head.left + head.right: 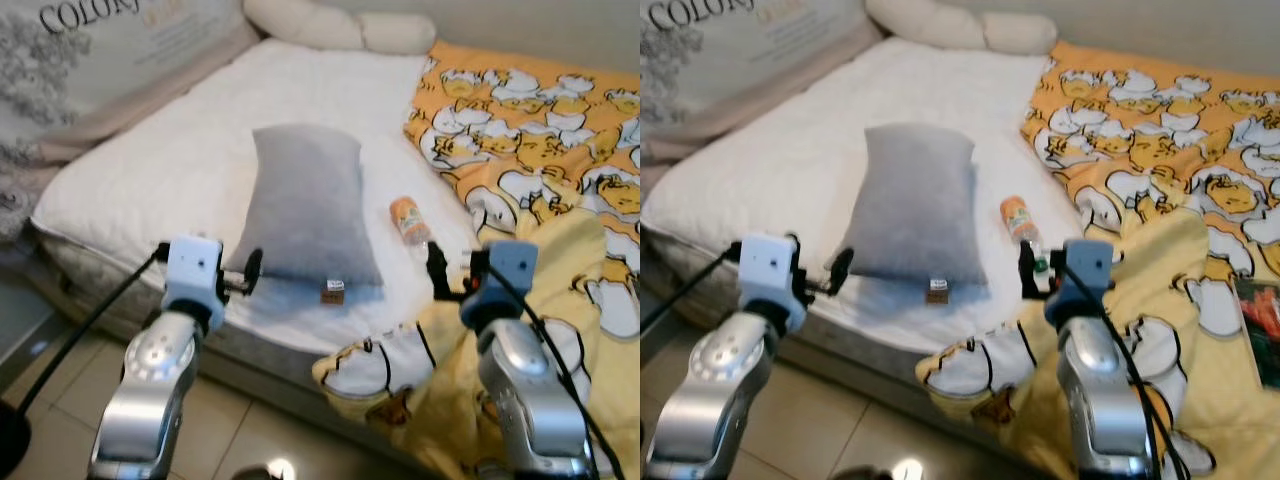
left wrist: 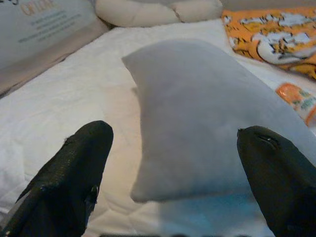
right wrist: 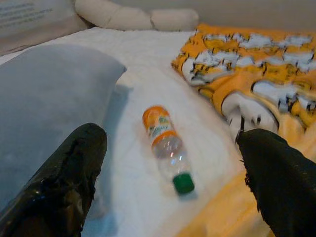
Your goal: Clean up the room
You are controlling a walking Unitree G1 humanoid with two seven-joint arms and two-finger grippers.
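A grey pillow (image 1: 310, 205) lies lengthwise on the white mattress (image 1: 190, 160). To its right a clear plastic bottle (image 1: 408, 220) with an orange label and green cap lies on its side. An orange and yellow duck-print blanket (image 1: 540, 140) covers the bed's right side and spills over the front edge. My left gripper (image 1: 245, 272) is open at the pillow's near left corner, with the pillow (image 2: 197, 118) straight ahead of its fingers. My right gripper (image 1: 438, 270) is open just short of the bottle (image 3: 165, 143), holding nothing.
A small brown tag (image 1: 333, 292) sits at the pillow's near edge. Cream bolsters (image 1: 340, 25) lie at the head of the bed, and a printed cushion (image 1: 90, 50) leans at the back left. Tiled floor (image 1: 60, 370) runs along the bed's front.
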